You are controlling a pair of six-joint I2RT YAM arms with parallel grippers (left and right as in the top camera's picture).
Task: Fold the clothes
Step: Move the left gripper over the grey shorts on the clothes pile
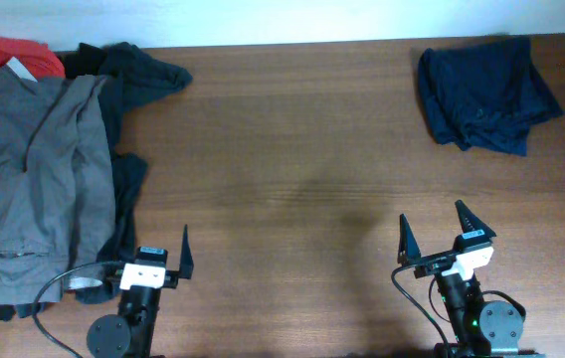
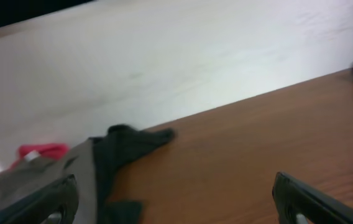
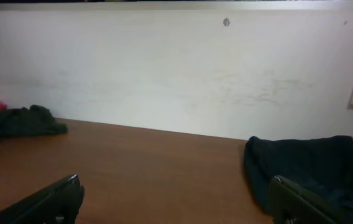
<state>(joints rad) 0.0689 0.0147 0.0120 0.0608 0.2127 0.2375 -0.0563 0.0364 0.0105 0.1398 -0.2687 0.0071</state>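
Observation:
Grey-khaki shorts [image 1: 39, 179] lie on top of a pile at the table's left side, over a black tee [image 1: 128, 75] and a red tee [image 1: 19, 55]. A navy garment [image 1: 483, 94] lies bunched at the far right. My left gripper [image 1: 156, 256] is open and empty at the front edge, just right of the pile; its wrist view shows the shorts [image 2: 33, 180] and black tee [image 2: 130, 146]. My right gripper [image 1: 432, 231] is open and empty at the front right; its wrist view shows the navy garment [image 3: 307, 165].
A bare brown wooden table [image 1: 292, 169] spans the middle. A white wall [image 3: 176, 68] runs behind the far edge. Cables trail from both grippers' wrists at the front.

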